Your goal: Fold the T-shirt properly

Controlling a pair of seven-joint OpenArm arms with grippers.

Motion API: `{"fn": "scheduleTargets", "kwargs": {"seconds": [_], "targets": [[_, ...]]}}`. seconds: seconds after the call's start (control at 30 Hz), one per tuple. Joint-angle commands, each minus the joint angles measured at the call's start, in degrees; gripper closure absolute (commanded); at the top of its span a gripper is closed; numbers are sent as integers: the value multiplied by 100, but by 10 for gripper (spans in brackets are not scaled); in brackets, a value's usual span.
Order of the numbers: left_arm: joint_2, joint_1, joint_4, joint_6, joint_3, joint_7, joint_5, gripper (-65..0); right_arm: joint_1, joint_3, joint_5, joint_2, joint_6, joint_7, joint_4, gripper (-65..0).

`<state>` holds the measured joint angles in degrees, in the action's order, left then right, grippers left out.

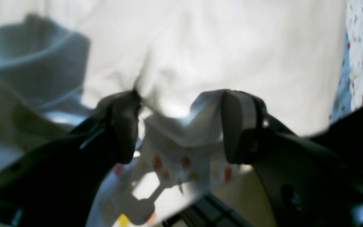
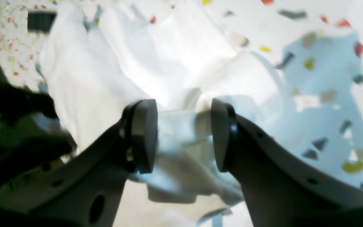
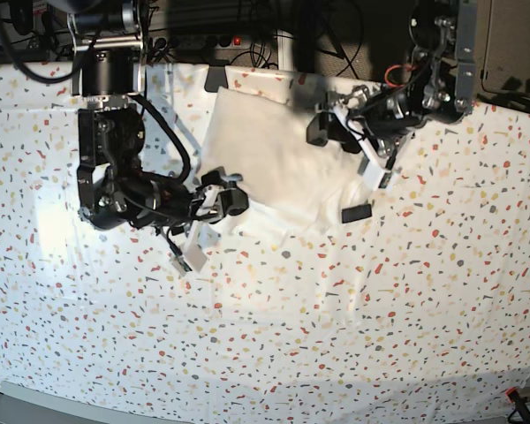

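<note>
In the base view we begin at the left, where our right arm reaches across the speckled table cover (image 3: 353,336) toward the middle. Our right gripper (image 3: 228,196) sits at the lower left edge of the T-shirt (image 3: 274,159). In the right wrist view the right gripper (image 2: 184,135) has its two pads spread apart, with white cloth of the T-shirt (image 2: 112,72) bunched between and below them; we cannot tell for certain whether the pads are pressing on that cloth, as there is a clear gap between them.

Moving right, the T-shirt lies as a white, partly folded shape on the far middle of the table, tilted, with its upper edge near the back rim and its lower corner pointing toward the front.

Farther right, our left arm comes down from the back corner. Our left gripper (image 3: 322,126) is over the upper right part of the shirt. In the left wrist view the left gripper (image 1: 181,126) shows its fingers apart, with a rumpled fold of the T-shirt (image 1: 219,50) lying between them; the view is blurred, and we cannot tell whether it grips the fabric.
</note>
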<state>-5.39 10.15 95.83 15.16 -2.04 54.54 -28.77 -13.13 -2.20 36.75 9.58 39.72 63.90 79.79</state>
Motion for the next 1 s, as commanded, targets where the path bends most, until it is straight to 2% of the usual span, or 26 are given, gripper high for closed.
{"fn": "scheduleTargets", "kwargs": {"seconds": [0.0,0.07,0.33,0.73,0.97], "targets": [[-17,-107,-42,-101,7,46,254,-397,-96,-2,118,63,28,7,81,-284],[-20,-271,-225,-105,7,-20,420,-397,-46,-9,192,149,28,103,83,-284],[-17,-778,-1082,-105,7,-216,382,-397,0,-79,299,402,28,339,87,-284],[90,-1473,-1128,-98,4,-195,319,-397,466,-695,1873,442,28,1169,109,-284],[603,-1502,-1128,466,2,-192,420,-397,782,-525,2253,422,28,1231,116,-284]]}}
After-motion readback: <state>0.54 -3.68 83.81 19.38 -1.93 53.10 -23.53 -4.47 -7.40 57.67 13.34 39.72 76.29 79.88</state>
